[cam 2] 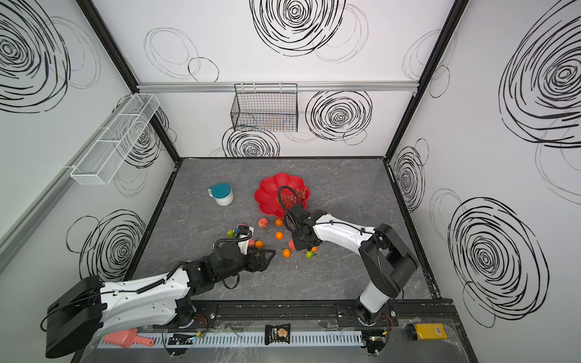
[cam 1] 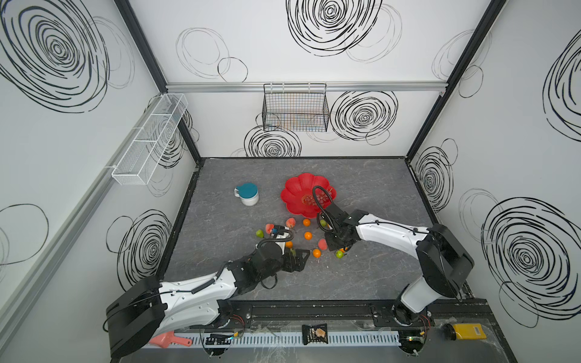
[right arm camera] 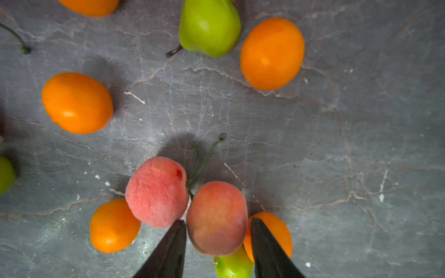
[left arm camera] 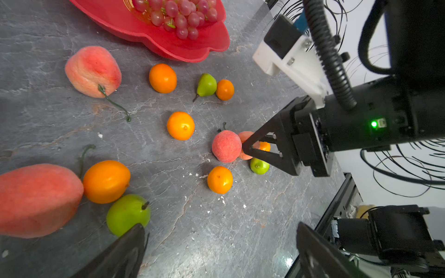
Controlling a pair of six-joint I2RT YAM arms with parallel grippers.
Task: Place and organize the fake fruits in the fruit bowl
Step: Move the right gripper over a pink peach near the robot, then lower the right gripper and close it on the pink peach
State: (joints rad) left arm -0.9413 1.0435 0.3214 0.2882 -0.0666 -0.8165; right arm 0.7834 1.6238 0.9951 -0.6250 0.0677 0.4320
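The red scalloped fruit bowl (cam 1: 292, 195) (cam 2: 267, 196) (left arm camera: 168, 45) stands mid-table and holds the grape bunch (cam 1: 320, 198) (left arm camera: 178, 16). Oranges (cam 1: 308, 235) (left arm camera: 180, 125), peaches (cam 1: 290, 222) (left arm camera: 92, 71) and green pears (cam 1: 259, 233) (left arm camera: 206, 84) lie loose in front of it. My right gripper (cam 1: 334, 246) (right arm camera: 218, 221) is low over the table and open. Its fingers straddle a peach (right arm camera: 216, 216) that lies against a redder peach (right arm camera: 156, 192); an orange (right arm camera: 277, 231) and a pear (right arm camera: 233, 264) sit in front of it. My left gripper (cam 1: 301, 259) (left arm camera: 221, 227) is wide open over bare table, one finger beside a pear (left arm camera: 127, 214).
A white mug with a teal lid (cam 1: 248, 194) stands left of the bowl. A black wire basket (cam 1: 295, 110) hangs on the back wall and a white mesh shelf (cam 1: 151, 138) on the left wall. A yellow bottle (cam 1: 465, 331) and a pink scoop (cam 1: 169, 339) lie past the front rail.
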